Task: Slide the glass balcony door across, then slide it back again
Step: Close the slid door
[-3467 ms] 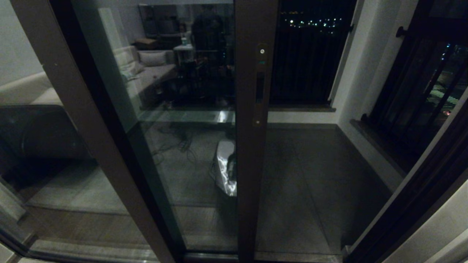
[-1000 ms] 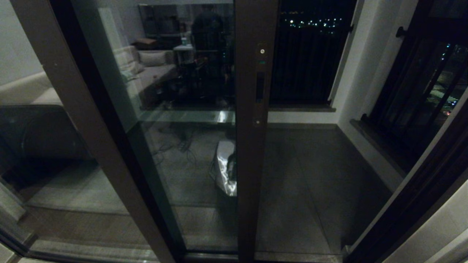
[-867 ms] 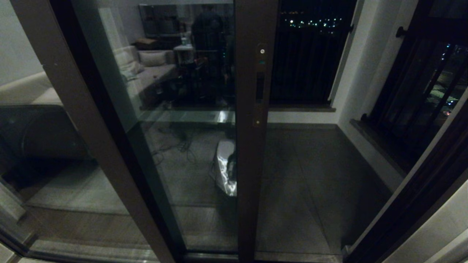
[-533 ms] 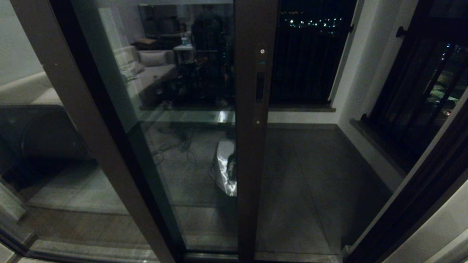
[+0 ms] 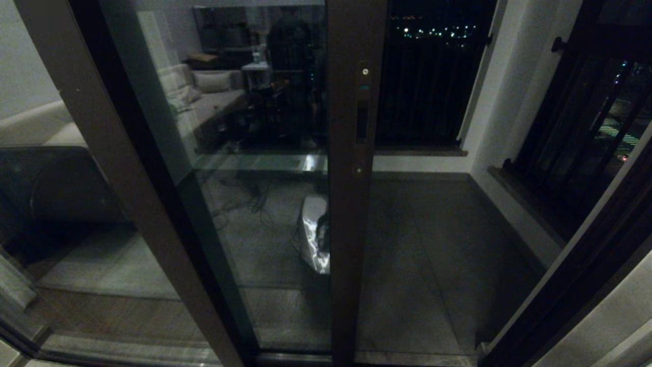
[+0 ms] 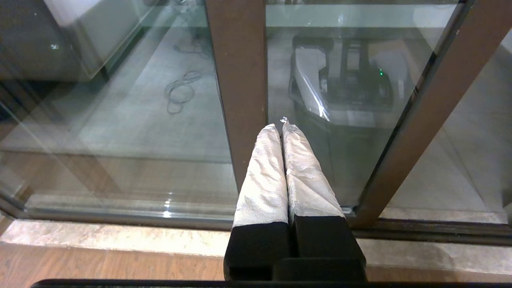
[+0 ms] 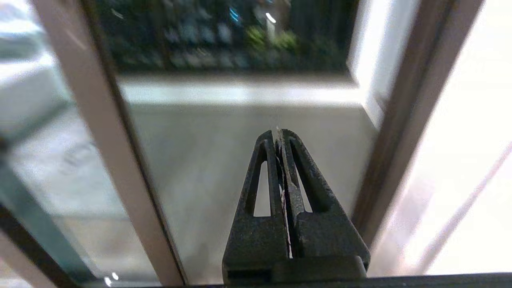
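The glass balcony door (image 5: 254, 153) stands partly slid aside. Its dark brown stile (image 5: 354, 229) runs down the middle of the head view and carries a narrow slot handle (image 5: 362, 120). Right of the stile the doorway is open to the balcony floor (image 5: 433, 244). Neither gripper shows in the head view. In the left wrist view my left gripper (image 6: 280, 126) is shut and empty, its white-wrapped fingers (image 6: 264, 172) held low in front of a plain brown post (image 6: 240, 72), with the door stile (image 6: 420, 120) off to one side. My right gripper (image 7: 278, 134) is shut and empty, facing the open gap beside the stile (image 7: 100, 120).
A fixed glass panel with a plain brown post (image 5: 102, 153) stands at the left. The right door jamb (image 5: 586, 265) bounds the opening. Black-barred railings (image 5: 428, 81) close the balcony at the back and right. The glass reflects a sofa and the robot's base (image 5: 313, 234).
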